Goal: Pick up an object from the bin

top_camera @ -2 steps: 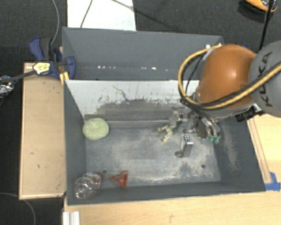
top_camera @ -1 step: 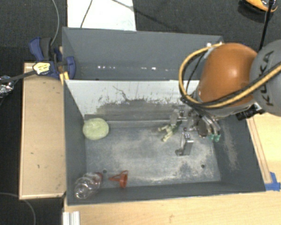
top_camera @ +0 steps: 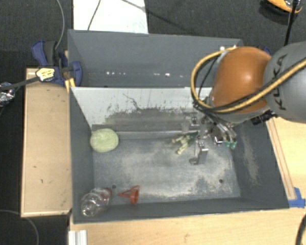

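Grey metal bin (top_camera: 158, 60) is sitting on light wood (top_camera: 20, 14), its floor showing scuffed, pale-scratched metal. Front-left corner: a crumpled clear plastic piece (top_camera: 94, 202) is lying there. Left side, near the back wall: a soft, round pale-green lump (top_camera: 104, 140) is resting. Front edge: a small red cone-like scrap (top_camera: 130, 194). Right of centre: thin pale yellow-green sticks (top_camera: 182, 143) are lying just left of the gripper (top_camera: 198, 154), which is hanging low over the floor. Open or closed, cannot tell.

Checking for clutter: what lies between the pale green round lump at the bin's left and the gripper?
In the camera view, mostly bare bin floor; a small pale stick-like piece lies just left of the gripper, far from the green lump.
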`<action>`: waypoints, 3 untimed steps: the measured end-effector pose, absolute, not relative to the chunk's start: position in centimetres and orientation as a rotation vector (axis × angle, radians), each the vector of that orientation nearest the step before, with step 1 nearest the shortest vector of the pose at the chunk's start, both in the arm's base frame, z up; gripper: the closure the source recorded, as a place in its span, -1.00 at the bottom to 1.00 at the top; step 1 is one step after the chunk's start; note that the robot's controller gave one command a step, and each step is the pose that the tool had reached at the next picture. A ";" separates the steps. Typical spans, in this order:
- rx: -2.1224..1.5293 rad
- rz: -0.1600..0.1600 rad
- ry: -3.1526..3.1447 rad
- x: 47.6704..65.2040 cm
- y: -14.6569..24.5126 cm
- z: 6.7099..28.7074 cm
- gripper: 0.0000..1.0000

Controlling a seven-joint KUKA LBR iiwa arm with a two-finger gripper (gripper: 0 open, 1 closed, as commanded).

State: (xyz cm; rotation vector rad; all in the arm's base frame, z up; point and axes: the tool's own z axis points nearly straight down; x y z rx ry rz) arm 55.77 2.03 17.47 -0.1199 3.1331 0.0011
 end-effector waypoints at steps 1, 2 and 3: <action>-0.160 0.002 3.135 56.6 -0.9 14.6 -1.00; -0.128 0.000 3.121 57.7 -1.5 9.9 -1.00; -0.109 0.003 3.133 57.4 -0.6 8.3 1.00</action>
